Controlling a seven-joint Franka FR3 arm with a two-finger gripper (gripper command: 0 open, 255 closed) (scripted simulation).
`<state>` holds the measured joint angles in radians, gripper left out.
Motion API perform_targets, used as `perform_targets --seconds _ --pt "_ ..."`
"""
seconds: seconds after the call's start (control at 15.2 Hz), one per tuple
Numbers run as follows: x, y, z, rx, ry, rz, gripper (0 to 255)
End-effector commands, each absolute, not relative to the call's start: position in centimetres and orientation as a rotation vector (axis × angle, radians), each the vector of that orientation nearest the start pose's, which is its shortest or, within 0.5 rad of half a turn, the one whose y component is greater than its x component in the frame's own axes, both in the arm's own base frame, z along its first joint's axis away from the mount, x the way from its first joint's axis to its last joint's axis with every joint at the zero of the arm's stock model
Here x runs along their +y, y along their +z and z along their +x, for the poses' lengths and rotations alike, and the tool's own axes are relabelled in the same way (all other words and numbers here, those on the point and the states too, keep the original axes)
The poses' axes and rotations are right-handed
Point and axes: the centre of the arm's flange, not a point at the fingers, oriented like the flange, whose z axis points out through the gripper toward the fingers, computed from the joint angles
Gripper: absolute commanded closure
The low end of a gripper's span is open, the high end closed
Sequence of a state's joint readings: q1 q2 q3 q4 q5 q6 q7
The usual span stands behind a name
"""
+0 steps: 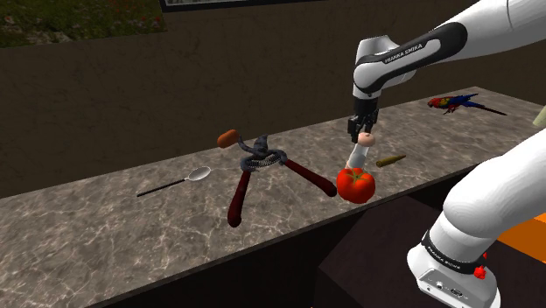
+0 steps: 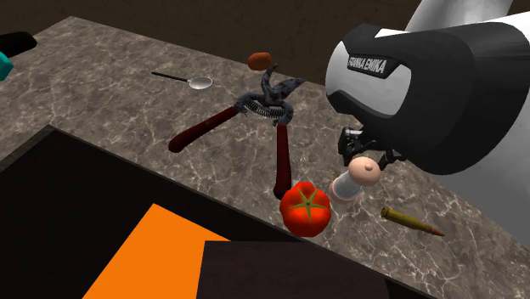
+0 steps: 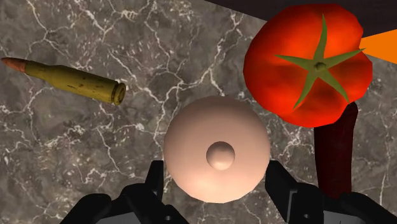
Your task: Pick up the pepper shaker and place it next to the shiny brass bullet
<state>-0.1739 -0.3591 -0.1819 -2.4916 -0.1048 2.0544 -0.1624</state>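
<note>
The pepper shaker (image 1: 357,157) (image 2: 350,183) has a white body and a rounded pinkish cap (image 3: 216,149). It stands on the marble counter (image 1: 105,227) between a red tomato (image 1: 355,185) (image 2: 305,208) (image 3: 308,63) and the brass bullet (image 1: 390,160) (image 2: 410,221) (image 3: 70,78). My black gripper (image 1: 365,133) (image 2: 367,157) (image 3: 216,177) comes straight down on it, and its fingers are shut on the cap from both sides. The bullet lies flat a short way off, apart from the shaker. Whether the shaker's base still touches the counter I cannot tell.
Red-handled pruning shears (image 1: 262,166) (image 2: 267,106) lie spread open beside the tomato, one handle (image 3: 334,153) close to the shaker. Farther along are a spoon (image 1: 179,181) (image 2: 183,78) and a brown oval thing (image 1: 227,137) (image 2: 260,60). A toy parrot (image 1: 455,103) lies beyond the bullet. The counter's front edge runs just past the tomato.
</note>
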Motion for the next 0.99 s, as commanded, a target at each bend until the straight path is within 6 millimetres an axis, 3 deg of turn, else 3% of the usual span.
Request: perform_targets --seconds 0.0,0.13,0.2,0.53,0.79,0.92 --pt "-15.0 40.7 38.7 0.199 0.135 -3.138 255" --pt "-15.0 40.7 38.7 0.199 0.135 -3.138 255" --pt "-15.0 40.7 38.7 0.199 0.135 -3.138 0" --pt "-15.0 40.7 38.7 0.199 0.135 -3.138 0" --pt "-15.0 45.7 39.1 0.199 0.135 -3.138 0" --pt "-15.0 45.7 39.1 0.199 0.135 -3.138 0"
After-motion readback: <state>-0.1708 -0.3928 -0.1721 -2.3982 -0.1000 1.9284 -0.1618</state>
